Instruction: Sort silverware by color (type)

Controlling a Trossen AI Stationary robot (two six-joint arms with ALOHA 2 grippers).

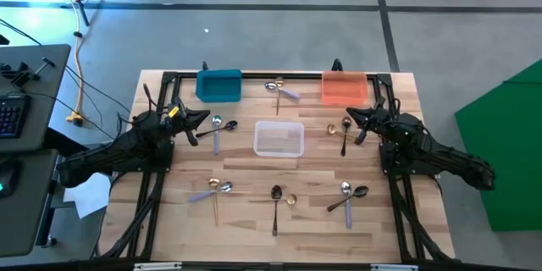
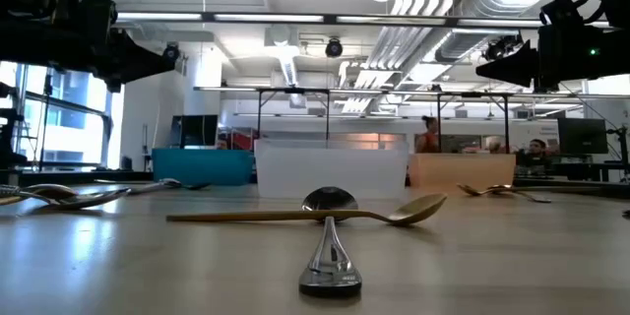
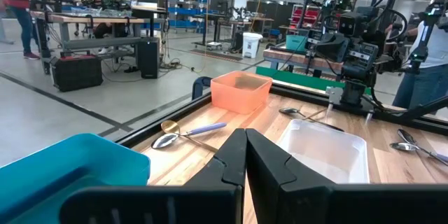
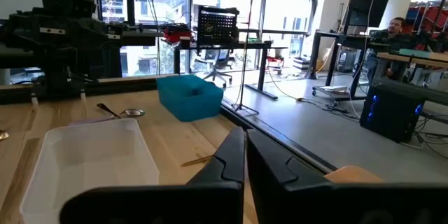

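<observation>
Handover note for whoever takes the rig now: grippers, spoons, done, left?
Left gripper: shut, empty, raised by the blue bin.
Right gripper: shut, empty, raised by the orange bin.
Spoons: all on the table in small mixed clusters: between the blue and orange bins, left of the clear bin, right of it, and three groups along the near side.
Done: nothing; all three bins look empty.
Left: sort every spoon by color.
</observation>
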